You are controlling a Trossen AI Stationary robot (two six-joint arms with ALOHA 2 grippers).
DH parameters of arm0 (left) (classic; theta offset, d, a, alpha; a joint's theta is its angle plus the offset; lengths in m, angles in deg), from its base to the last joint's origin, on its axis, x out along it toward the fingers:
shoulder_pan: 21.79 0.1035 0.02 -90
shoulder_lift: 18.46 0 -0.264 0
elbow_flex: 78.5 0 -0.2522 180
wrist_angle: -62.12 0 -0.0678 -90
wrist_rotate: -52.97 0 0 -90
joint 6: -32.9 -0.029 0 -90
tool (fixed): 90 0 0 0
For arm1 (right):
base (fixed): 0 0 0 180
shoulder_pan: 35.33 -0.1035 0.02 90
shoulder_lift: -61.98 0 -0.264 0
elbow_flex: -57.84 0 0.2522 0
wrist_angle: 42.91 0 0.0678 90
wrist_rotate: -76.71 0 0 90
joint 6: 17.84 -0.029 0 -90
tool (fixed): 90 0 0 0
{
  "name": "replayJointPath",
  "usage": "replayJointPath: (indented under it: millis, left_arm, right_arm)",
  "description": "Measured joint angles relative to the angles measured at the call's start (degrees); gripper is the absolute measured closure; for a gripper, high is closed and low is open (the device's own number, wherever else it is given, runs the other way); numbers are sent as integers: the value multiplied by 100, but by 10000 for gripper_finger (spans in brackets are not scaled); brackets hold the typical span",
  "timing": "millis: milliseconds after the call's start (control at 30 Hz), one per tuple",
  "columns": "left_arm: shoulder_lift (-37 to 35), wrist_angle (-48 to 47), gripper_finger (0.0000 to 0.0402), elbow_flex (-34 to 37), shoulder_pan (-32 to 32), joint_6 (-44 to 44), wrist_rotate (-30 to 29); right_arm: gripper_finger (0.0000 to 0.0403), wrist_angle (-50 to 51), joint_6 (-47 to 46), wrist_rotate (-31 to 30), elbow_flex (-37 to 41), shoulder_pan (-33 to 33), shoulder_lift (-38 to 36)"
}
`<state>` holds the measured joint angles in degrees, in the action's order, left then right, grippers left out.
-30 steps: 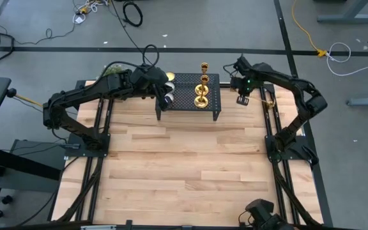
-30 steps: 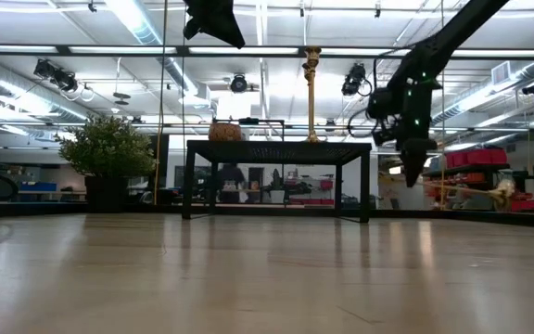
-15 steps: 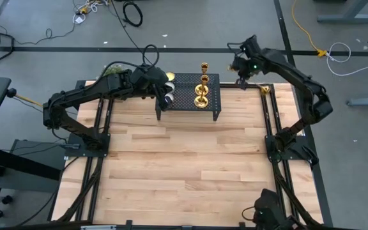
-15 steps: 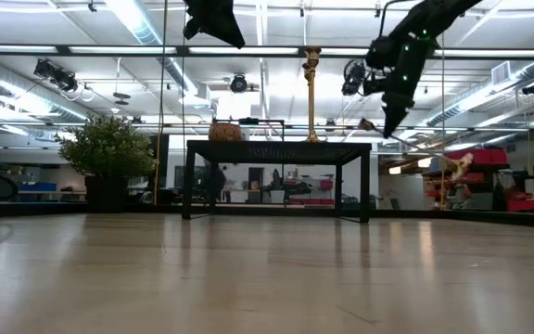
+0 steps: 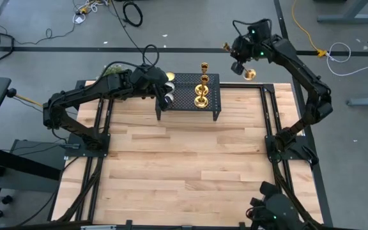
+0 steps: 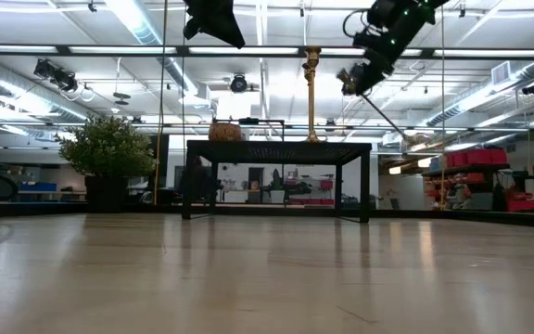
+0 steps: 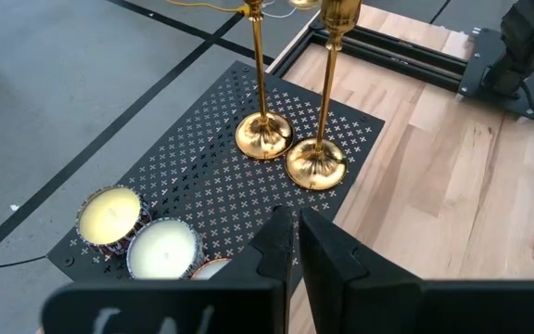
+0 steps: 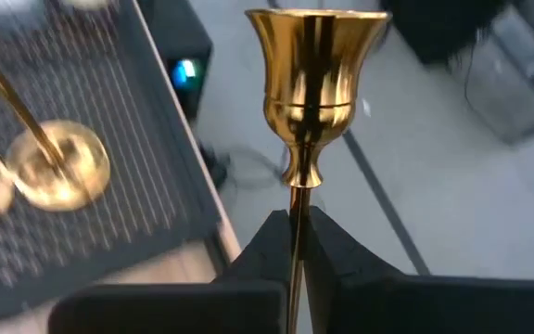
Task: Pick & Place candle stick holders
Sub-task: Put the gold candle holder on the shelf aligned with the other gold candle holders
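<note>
Beside the black rack (image 5: 213, 96) bearing two candlesticks (image 5: 201, 99), the right gripper (image 5: 237, 61) pinches a third (image 8: 317, 88).

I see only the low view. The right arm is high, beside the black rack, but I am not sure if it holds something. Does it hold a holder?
Observer: Yes. The right wrist view shows the right gripper shut on the thin stem of a gold holder, below its cup.
Operator: On the rack I count one holder. Is this correct?
Observer: No. Two holders stand on the rack, the near one and the far one, with their bases close together.
Operator: Where is the left gripper?
Observer: The left gripper hovers over the rack, near the candles at its left end.
</note>
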<state>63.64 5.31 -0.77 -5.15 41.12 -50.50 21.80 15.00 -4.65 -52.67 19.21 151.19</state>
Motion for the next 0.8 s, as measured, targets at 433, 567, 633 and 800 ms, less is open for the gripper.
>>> replayJointPath:
  millis: [433, 567, 633, 800]
  left_arm:
    - [0, 0, 374, 0, 0, -3, 0]
    - [0, 0, 374, 0, 0, -3, -2]
    - [0, -2, 374, 0, 0, -3, -2]
    - [0, -2, 374, 0, 0, -3, -2]
  right_arm:
    - [396, -1479, -362, 611, -104, -377, 4]
    - [396, -1822, -684, 940, -104, -384, 4]
    - [396, -1967, -759, 1050, -104, -384, 4]
    - [396, -2277, -860, 1151, -16, -378, 3]
